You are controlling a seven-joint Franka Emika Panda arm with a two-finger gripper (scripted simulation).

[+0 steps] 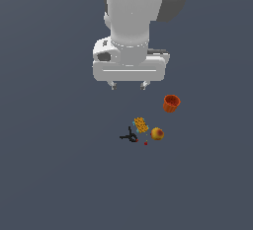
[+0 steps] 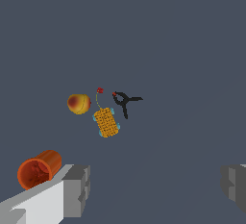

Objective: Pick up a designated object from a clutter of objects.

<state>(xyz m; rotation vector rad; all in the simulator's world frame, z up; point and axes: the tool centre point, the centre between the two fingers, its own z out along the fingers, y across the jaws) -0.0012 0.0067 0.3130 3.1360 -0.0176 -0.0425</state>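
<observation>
Orange cup (image 1: 171,103) lies tipped beside the wide-open, empty gripper (image 1: 128,85), apart from the ball (image 1: 157,134)

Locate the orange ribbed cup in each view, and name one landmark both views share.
Exterior view: the orange ribbed cup sits apart from the other items, toward the exterior view's right, just below the gripper.
Wrist view: the cup lies on its side, its dark inside showing, beside one gripper finger.
Shared landmark: the orange-yellow studded block, between the yellow-red ball and the black clamp-like tool.
</observation>
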